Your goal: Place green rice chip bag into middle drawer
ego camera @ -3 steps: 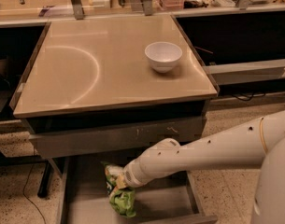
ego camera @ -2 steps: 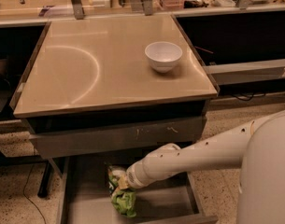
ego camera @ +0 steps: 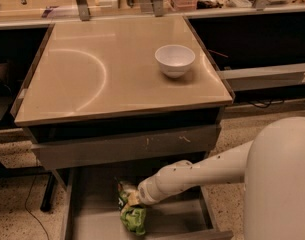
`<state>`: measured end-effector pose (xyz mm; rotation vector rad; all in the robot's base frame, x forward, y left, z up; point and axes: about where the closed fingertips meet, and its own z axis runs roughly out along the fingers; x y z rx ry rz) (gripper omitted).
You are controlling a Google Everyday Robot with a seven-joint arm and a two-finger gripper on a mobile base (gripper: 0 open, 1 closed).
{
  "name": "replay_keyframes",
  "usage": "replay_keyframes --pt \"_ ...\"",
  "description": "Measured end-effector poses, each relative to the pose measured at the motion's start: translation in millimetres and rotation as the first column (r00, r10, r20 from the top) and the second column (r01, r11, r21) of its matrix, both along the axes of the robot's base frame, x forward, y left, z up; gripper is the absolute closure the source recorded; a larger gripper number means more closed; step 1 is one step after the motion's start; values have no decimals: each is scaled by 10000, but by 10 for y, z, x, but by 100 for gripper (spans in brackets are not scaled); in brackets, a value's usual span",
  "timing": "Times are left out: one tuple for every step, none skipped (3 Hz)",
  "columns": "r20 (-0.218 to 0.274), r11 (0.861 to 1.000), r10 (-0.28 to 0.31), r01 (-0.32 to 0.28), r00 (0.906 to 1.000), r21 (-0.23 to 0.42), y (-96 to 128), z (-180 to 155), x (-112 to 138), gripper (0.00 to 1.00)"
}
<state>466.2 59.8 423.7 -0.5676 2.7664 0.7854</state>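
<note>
The middle drawer [ego camera: 92, 214] stands pulled open below the counter [ego camera: 92, 74]. The green rice chip bag [ego camera: 133, 218] is inside it, near the middle. The gripper [ego camera: 135, 199] is at the bag's top edge, and it grips the bag. A white bowl [ego camera: 175, 60] sits on the counter's right.

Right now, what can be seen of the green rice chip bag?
The green rice chip bag is a crumpled, shiny foil-looking packet, bright green at its lower end, with white and orange patches near the top. It sits inside the open middle drawer, near its middle, apparently on the grey floor. The gripper is at the bag's upper end, touching it and hiding part of it.
</note>
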Motion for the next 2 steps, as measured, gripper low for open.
replay_keyframes --pt "-298 10000 -47 48 9995 44 1 -120 21 100" --pt "-312 10000 -45 47 9995 45 4 -126 22 82"
